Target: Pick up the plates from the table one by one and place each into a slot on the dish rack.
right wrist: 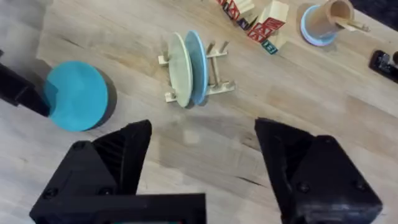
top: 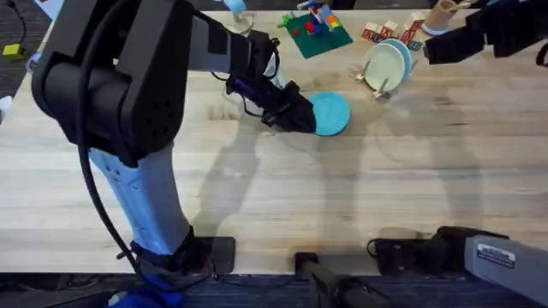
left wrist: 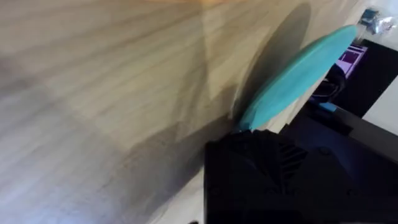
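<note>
My left gripper (top: 302,121) is shut on the near-left rim of the teal plate (top: 331,113), which hangs tilted just above the table (top: 257,197) and casts a shadow. In the left wrist view the teal plate (left wrist: 292,74) runs edge-on out of my black finger (left wrist: 267,165). The dish rack (top: 383,85) stands to the right at the back, with a cream plate (right wrist: 179,68) and the pale-blue plate (right wrist: 196,59) upright in its slots. My right gripper (right wrist: 202,127) hovers high above the table, open and with nothing in it, behind and to the right of the dish rack (right wrist: 217,84).
At the back edge lie a green baseplate with coloured bricks (top: 317,30), letter blocks (top: 385,32) and a tan cup (top: 441,13). The right arm (top: 488,38) reaches along the back right. Bare wood stretches across the front half.
</note>
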Available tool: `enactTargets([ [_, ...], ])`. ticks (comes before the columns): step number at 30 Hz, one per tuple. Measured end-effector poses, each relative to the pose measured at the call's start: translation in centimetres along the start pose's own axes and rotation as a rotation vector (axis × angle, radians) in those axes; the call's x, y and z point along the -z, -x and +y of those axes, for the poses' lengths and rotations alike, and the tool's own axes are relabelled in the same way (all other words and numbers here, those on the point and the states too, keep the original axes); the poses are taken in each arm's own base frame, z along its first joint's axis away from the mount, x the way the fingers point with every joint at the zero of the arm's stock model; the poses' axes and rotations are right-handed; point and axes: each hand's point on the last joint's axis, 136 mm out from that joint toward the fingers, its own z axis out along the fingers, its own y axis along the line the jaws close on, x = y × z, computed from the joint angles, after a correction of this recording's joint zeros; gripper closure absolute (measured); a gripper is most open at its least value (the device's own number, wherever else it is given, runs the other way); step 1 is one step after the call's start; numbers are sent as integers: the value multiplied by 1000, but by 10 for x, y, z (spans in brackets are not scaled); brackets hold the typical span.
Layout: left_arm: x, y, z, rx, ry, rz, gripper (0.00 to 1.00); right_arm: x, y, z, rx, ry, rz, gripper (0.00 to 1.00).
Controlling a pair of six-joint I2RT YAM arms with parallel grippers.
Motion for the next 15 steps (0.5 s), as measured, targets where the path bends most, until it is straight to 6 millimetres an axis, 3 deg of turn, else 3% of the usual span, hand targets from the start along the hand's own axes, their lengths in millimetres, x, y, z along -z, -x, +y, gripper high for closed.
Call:
enactTargets([
  [15,0,0,0,0,0,-1,962,1,-16,9,-17,36,64,6],
])
